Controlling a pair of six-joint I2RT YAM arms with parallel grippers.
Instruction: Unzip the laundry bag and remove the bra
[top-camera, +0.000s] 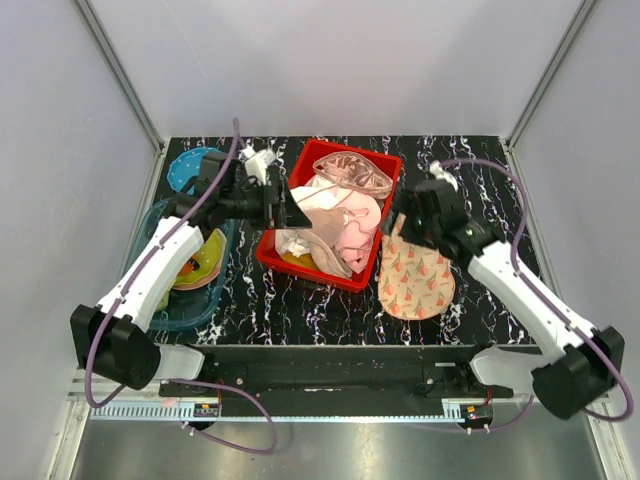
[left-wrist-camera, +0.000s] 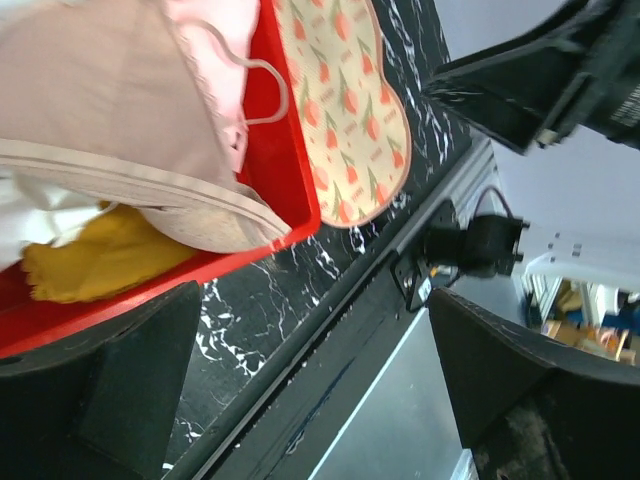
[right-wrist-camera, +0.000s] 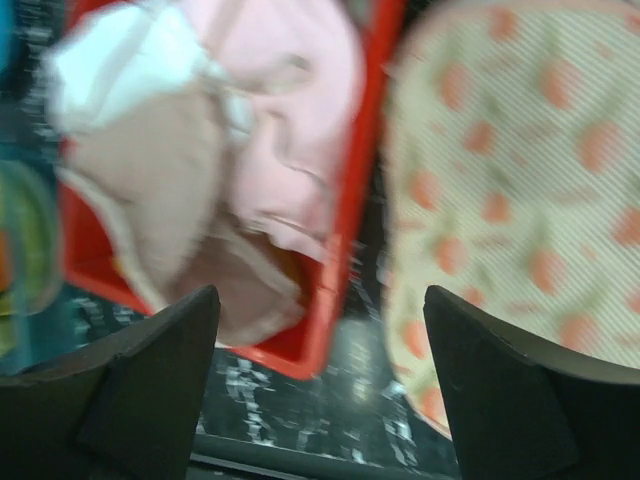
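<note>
Enclosing a black marbled table (top-camera: 330, 305), pale grey walls (top-camera: 330, 60), left gripper (left-wrist-camera: 315, 345) apart, right gripper (right-wrist-camera: 320, 345) apart.

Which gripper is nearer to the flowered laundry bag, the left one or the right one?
Right. The right gripper hovers at the far end of the laundry bag, beside the red bin. The left gripper is over the bin's left side, with the bin between it and the bag.

A red bin (top-camera: 296, 272) sits on the black marbled worktop (top-camera: 300, 315), between the left jaws and the right jaws. It holds white and pale-pink garments (top-camera: 335, 215), a glossy pink patterned item (top-camera: 355, 172) at its far end, and a yellow cloth (left-wrist-camera: 95, 255) close to the left jaws. Left of the left jaws stands a clear blue tub (top-camera: 205, 300) holding a green-yellow bowl (top-camera: 203, 262).
</note>
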